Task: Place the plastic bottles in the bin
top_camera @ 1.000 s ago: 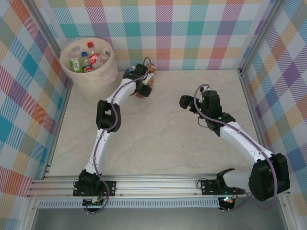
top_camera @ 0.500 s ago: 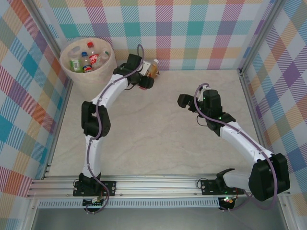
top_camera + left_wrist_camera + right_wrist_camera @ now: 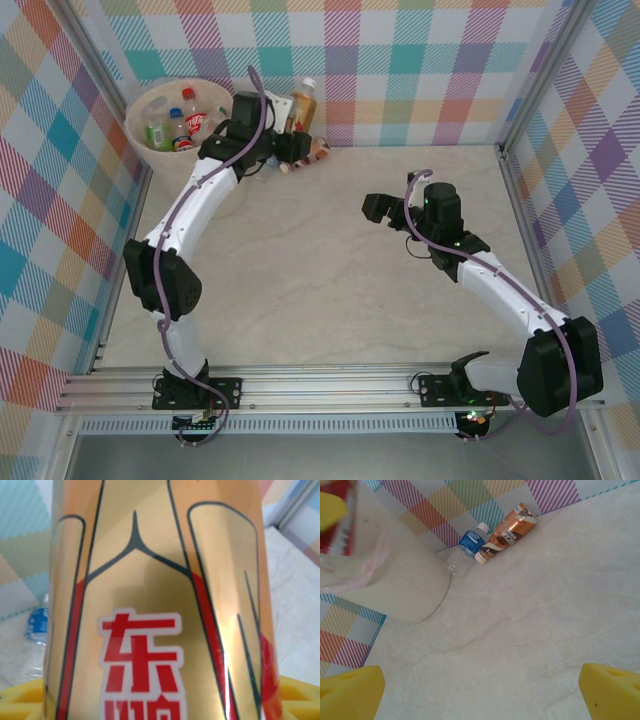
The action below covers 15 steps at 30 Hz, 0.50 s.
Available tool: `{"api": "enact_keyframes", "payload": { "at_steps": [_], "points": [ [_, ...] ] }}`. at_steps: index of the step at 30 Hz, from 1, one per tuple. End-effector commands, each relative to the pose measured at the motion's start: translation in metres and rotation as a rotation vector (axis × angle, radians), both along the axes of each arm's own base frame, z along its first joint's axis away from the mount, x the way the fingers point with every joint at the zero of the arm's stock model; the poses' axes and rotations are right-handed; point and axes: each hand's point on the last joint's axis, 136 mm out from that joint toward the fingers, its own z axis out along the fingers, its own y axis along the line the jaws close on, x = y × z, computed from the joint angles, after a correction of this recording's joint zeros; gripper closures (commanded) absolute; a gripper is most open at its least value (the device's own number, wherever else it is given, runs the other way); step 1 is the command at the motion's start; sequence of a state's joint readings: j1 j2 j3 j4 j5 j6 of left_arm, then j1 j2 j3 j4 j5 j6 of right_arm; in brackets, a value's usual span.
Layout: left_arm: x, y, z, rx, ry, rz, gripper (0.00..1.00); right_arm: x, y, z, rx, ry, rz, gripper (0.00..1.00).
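- The bin [image 3: 222, 150] stands just to the left of the left gripper [image 3: 291, 140], in the far left corner of the table [image 3: 330, 290]. A clear liner is folded over its rim.
- Inside it lie several bottles [image 3: 178, 125]. A red cap, a blue cap and a green label can be made out among them.
- The left gripper is closed on an orange-labelled bottle [image 3: 302, 108]. In its wrist view the gold label with red characters [image 3: 150, 605] stands between the yellow pads [image 3: 20, 702], which sit against it on both sides at the bottom of the picture.
- That bottle is held off the table, to the right of the bin's rim rather than over the opening. Its white cap is at the end away from the gripper, in front of the checked back wall [image 3: 420, 70].
- Below and beside the left gripper, a blue-labelled bottle [image 3: 470, 542] and a brown bottle [image 3: 512, 527] lie on their sides at the foot of the wall, just beside each other. The blue one is nearer the bin. Seen from the right gripper [image 3: 375, 208], they are ahead of it and well apart from it.
- The right gripper hangs over the middle of the table, well to the right of the left one. Its jaws are spread wide and hold nothing, and only bare table shows between its yellow pads [image 3: 612, 692].
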<state>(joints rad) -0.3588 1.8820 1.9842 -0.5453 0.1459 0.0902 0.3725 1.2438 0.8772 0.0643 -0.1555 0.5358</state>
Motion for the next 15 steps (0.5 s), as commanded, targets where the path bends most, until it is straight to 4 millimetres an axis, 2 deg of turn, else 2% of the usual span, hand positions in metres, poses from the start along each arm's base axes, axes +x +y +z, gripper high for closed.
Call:
{"api": "enact_keyframes", "payload": {
  "at_steps": [1,7,15],
  "points": [
    [0.000,0.055,0.045,-0.007,-0.102,0.224,0.49,0.007,0.001,0.019,0.018,-0.050,-0.007,0.00],
    [-0.009,0.125,0.078,-0.006,-0.189,0.459,0.49,0.008,-0.002,0.013,0.013,-0.039,-0.029,0.00],
    [-0.020,0.213,0.102,-0.039,-0.217,0.696,0.48,0.010,-0.002,0.004,0.023,-0.032,-0.039,0.00]
  ]
}}
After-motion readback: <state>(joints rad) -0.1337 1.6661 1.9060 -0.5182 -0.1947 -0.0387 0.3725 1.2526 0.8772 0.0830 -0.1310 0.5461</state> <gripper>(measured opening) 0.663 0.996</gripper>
